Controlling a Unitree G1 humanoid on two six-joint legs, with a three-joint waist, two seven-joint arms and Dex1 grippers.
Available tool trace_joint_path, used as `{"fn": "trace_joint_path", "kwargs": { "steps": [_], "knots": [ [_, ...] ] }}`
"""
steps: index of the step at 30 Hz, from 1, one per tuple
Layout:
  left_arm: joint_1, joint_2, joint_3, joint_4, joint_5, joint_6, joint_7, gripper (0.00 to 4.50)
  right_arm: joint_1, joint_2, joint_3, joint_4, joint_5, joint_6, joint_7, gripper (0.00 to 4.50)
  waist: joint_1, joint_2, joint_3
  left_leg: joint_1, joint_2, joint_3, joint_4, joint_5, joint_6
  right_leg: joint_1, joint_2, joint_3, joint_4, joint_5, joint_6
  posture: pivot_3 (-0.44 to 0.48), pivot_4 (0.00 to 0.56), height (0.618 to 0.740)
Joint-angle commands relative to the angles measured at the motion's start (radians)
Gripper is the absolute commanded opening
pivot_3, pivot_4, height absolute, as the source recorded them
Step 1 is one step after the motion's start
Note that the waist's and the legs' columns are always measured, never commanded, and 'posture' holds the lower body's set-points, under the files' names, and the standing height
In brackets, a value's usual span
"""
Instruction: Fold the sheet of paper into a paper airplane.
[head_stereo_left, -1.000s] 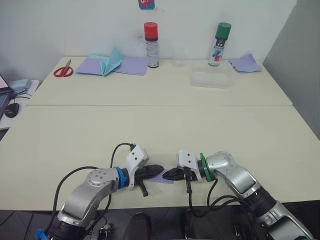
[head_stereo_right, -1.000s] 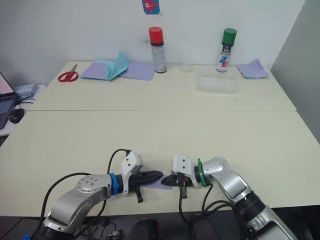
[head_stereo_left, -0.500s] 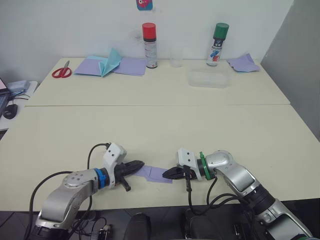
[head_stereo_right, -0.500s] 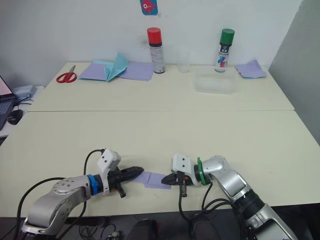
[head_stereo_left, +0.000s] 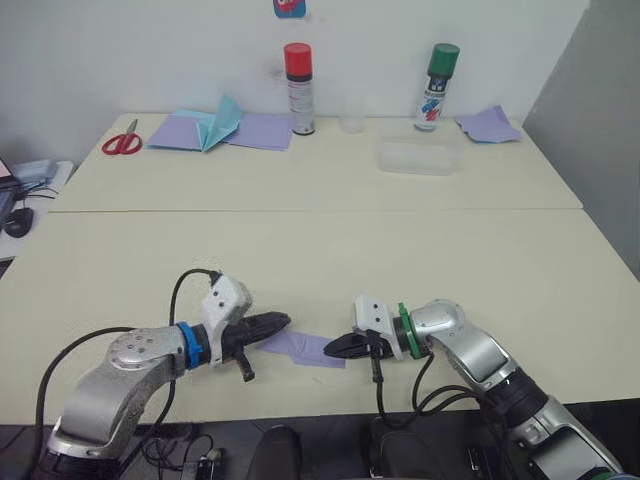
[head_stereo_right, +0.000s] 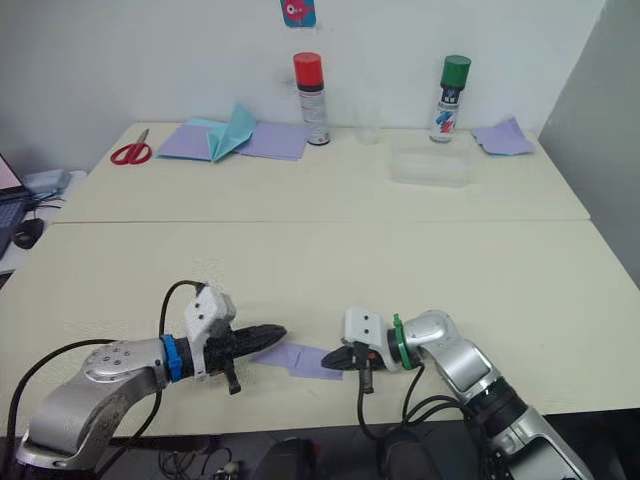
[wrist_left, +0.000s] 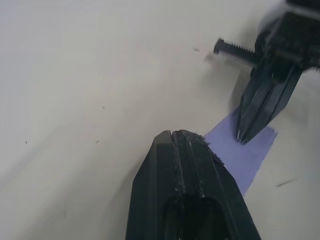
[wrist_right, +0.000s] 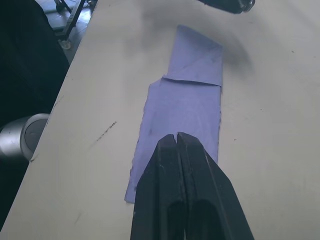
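Observation:
The sheet of paper is a lavender strip folded narrow, with a slanted fold at its left end, lying flat near the table's front edge. My left gripper is shut, its tip just at the strip's left end. My right gripper is shut too, and its tips rest on the strip's right end. In the left wrist view the right gripper's fingertips touch down on the paper. Both arms lie low over the table and point at each other.
Along the far table stand red scissors, a teal folded paper on flat lavender sheets, a red-capped can, a green-capped can, a clear tub and a crumpled lavender sheet. The table's front edge is close.
My left gripper has drawn back to the left, away from the right gripper, uncovering the strip's left half. The right gripper has stayed on the paper's right end.

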Motion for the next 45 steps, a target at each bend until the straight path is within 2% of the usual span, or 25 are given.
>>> {"fn": "trace_joint_path", "kwargs": {
  "steps": [1, 9, 12, 14, 17, 18, 23, 29, 36, 39, 45],
  "knots": [
    [-0.012, 0.014, -0.090, 0.050, 0.105, -0.071, -0.013, 0.00, -0.004, -0.003, -0.009, -0.002, -0.015, 0.003, -0.011, 0.02, 0.001, 0.000, 0.000, 0.000, 0.000, 0.000, 0.000, 0.000, 0.000, 0.000, 0.000, 0.000, 0.000, 0.000, 0.000, 0.000, 0.150, 0.740],
    [0.000, 0.000, -0.168, 0.154, 0.175, -0.140, -0.037, 0.00, -0.006, -0.065, -0.087, -0.135, 0.060, 0.025, 0.027, 0.02, 0.004, 0.001, 0.001, -0.001, 0.001, 0.000, 0.000, 0.000, 0.000, 0.000, -0.002, 0.000, 0.000, 0.000, 0.000, 0.000, 0.150, 0.740],
    [-0.004, -0.007, -0.161, 0.155, 0.163, -0.131, -0.035, 0.00, -0.006, -0.091, -0.129, -0.182, 0.090, 0.039, 0.032, 0.58, 0.004, 0.001, 0.001, -0.001, 0.000, 0.001, 0.000, 0.000, 0.000, 0.000, -0.002, 0.000, 0.000, 0.001, 0.001, 0.000, 0.150, 0.740],
    [-0.012, -0.014, -0.137, 0.135, 0.123, -0.099, -0.041, 0.00, 0.006, -0.120, -0.141, -0.212, 0.086, 0.005, 0.045, 1.27, 0.004, 0.001, 0.001, -0.001, 0.000, 0.000, 0.000, 0.000, 0.000, 0.000, -0.002, 0.000, -0.001, 0.001, 0.002, 0.000, 0.150, 0.740],
    [-0.034, -0.010, -0.040, 0.075, -0.004, -0.021, -0.065, 0.00, 0.045, -0.158, -0.157, -0.248, 0.081, -0.056, 0.055, 2.32, 0.004, 0.000, 0.001, -0.001, 0.000, 0.000, 0.000, 0.000, 0.000, 0.000, -0.002, 0.000, -0.001, 0.001, 0.002, 0.000, 0.150, 0.740],
    [-0.042, -0.005, -0.014, 0.063, -0.027, -0.014, -0.070, 0.00, 0.056, -0.163, -0.158, -0.251, 0.076, -0.077, 0.053, 2.83, 0.004, 0.000, 0.002, -0.002, 0.000, 0.000, 0.000, 0.000, 0.000, 0.000, -0.002, -0.001, -0.001, 0.001, 0.003, 0.000, 0.150, 0.740],
    [-0.045, 0.056, 0.062, -0.021, -0.084, -0.023, -0.130, 0.00, 0.094, -0.172, -0.129, -0.218, 0.010, -0.223, 0.043, 4.43, 0.002, -0.001, 0.004, -0.003, 0.000, -0.001, -0.001, 0.000, 0.000, -0.003, 0.000, -0.002, 0.000, 0.002, 0.004, 0.000, 0.150, 0.740],
    [0.036, 0.122, 0.096, -0.098, -0.023, -0.200, -0.209, 0.00, 0.076, -0.107, -0.109, -0.142, -0.042, -0.328, -0.009, 4.43, -0.001, -0.001, 0.004, -0.003, 0.000, 0.000, -0.002, 0.000, 0.000, -0.003, 0.001, -0.002, 0.000, 0.002, 0.003, 0.000, 0.150, 0.740],
    [0.126, 0.125, 0.093, -0.129, 0.019, -0.302, -0.219, 0.00, 0.067, -0.053, -0.065, -0.094, -0.093, -0.381, -0.035, 4.43, 0.003, -0.001, 0.004, -0.003, 0.001, 0.000, -0.002, 0.000, -0.001, -0.003, 0.000, -0.001, 0.000, 0.001, 0.002, 0.000, 0.150, 0.740],
    [0.109, 0.115, 0.086, -0.143, 0.016, -0.279, -0.192, 0.00, 0.063, -0.049, -0.055, -0.072, -0.124, -0.381, -0.053, 3.82, 0.005, -0.001, 0.004, -0.003, 0.001, 0.000, -0.001, 0.000, -0.001, -0.003, -0.001, -0.002, 0.000, 0.001, 0.001, 0.000, 0.150, 0.740],
    [0.078, 0.109, 0.085, -0.208, -0.019, -0.196, -0.140, 0.00, 0.045, -0.035, -0.062, -0.042, -0.152, -0.389, -0.078, 1.60, 0.004, -0.001, 0.004, -0.003, 0.001, 0.002, -0.001, 0.000, -0.001, -0.003, -0.001, 0.000, 0.000, 0.002, 0.003, 0.000, 0.150, 0.740]
  ]
}}
